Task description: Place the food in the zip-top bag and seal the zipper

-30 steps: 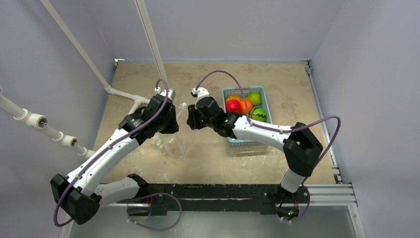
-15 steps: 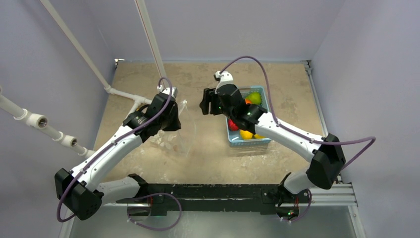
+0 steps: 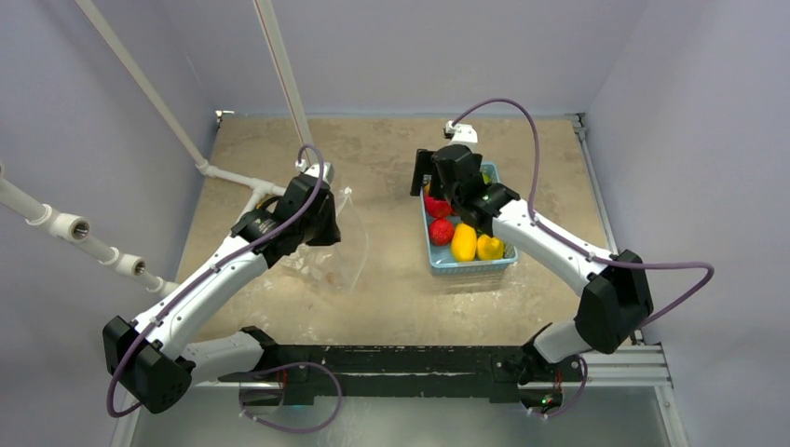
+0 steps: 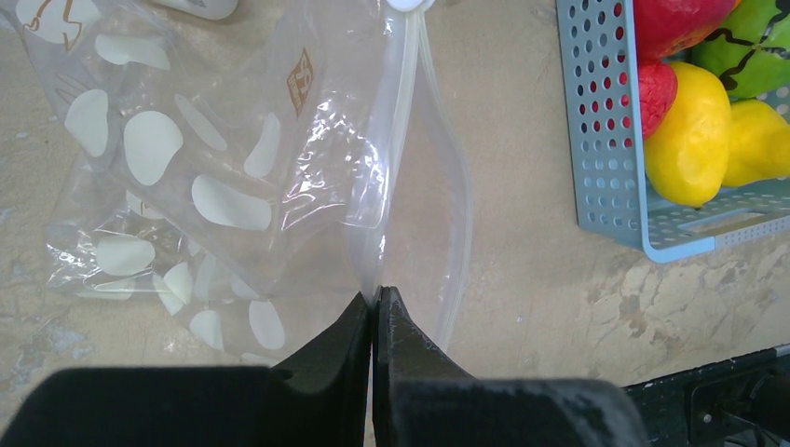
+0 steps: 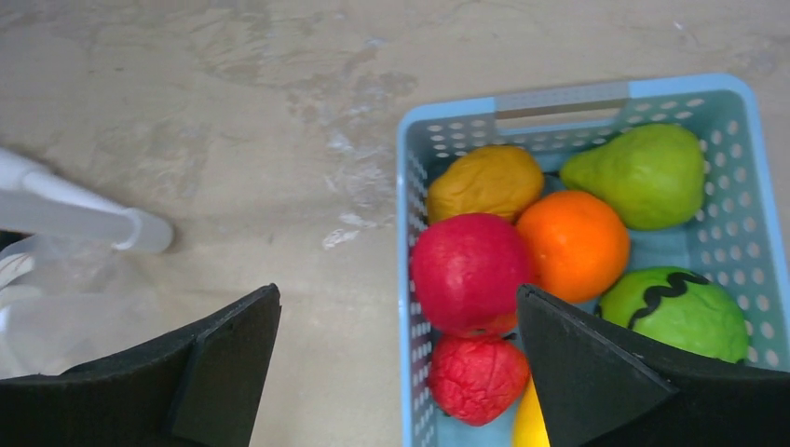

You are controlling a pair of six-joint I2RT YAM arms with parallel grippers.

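Left wrist footage shows the left hand (image 4: 374,296) pinched shut on the mouth edge of the zip-top bag (image 4: 186,168), with the zipper (image 4: 401,121) caught between its fingertips. Ahead of that hand the pale strip is seen running straight away. The opposite lip is bowed out to the right of it, so the mouth is held parted. The dotted body of the bag is spread to the left of the fingertips, crumpled on the surface (image 4: 522,233).

The food (image 4: 689,140) is gathered in a light-blue basket (image 4: 596,140), off to the right of the left hand and apart from the bag.

From the right wrist, the right hand (image 5: 396,291) is seen spread wide with nothing held, poised above the basket's left wall. A red fruit (image 5: 470,270) and an orange fruit (image 5: 573,244) are framed between its fingers. A green pear (image 5: 643,175) lies farther ahead to the right, and a smaller red piece (image 5: 477,377) nearer the hand.

From the top external camera, the right hand (image 3: 429,182) is placed over the basket's far left corner, well apart from the left hand (image 3: 328,219).
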